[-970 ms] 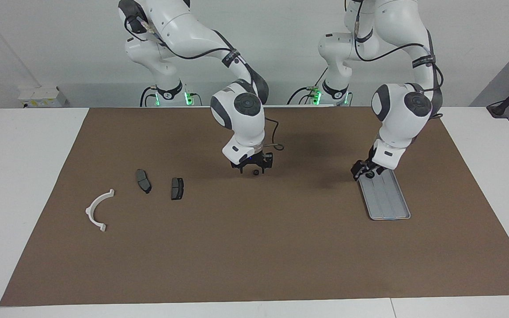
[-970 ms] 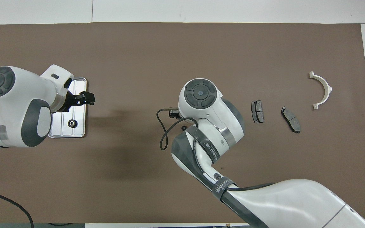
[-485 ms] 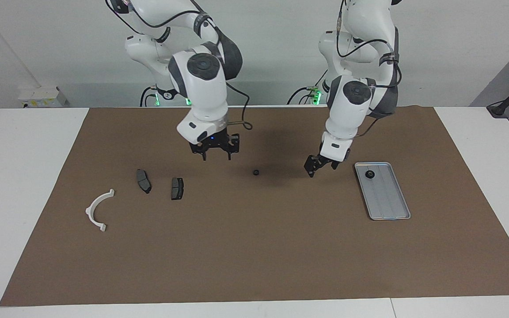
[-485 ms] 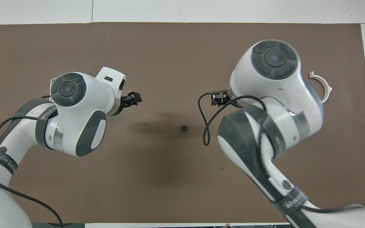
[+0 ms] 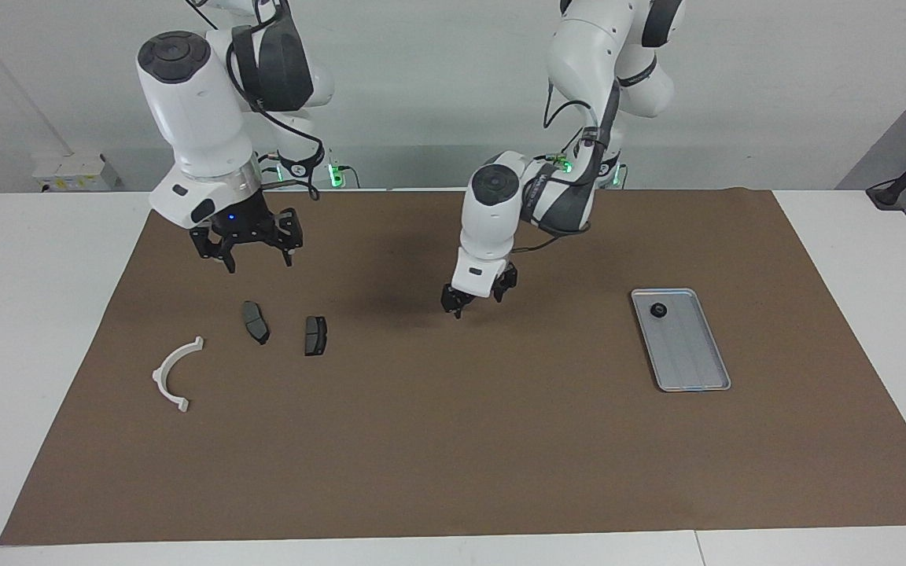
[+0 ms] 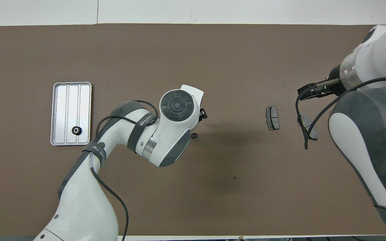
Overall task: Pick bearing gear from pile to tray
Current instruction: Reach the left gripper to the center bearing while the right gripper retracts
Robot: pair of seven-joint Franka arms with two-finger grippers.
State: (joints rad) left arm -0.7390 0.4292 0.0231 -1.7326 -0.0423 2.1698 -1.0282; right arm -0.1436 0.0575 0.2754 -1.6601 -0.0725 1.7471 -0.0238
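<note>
Two small black toothed gears matter here. One, the placed gear (image 6: pixel 76 130), lies in the flat silver-grey ribbed metal tray (image 6: pixel 62 107), at the 6 o'clock end of its floor in the overhead view. The loose gear (image 6: pixel 194 135) lies on the brown mat (image 6: pixel 193 60), mid-counter.

The left tool (image 5: pixel 475 297) hangs over this gear with fingers apart, holding nothing. It probably should centre on the gear, descend straight and close gently, because so small a piece may slip away. The right tool (image 5: pixel 252 253), also released and empty, is moving high above the mat near the two dark grey plates (image 5: pixel 315 336).

In the facing view the left tool hides the loose gear, so the remaining height is unclear. In the overhead view the right arm covers the white curved bracket (image 5: pixel 176 373).
</note>
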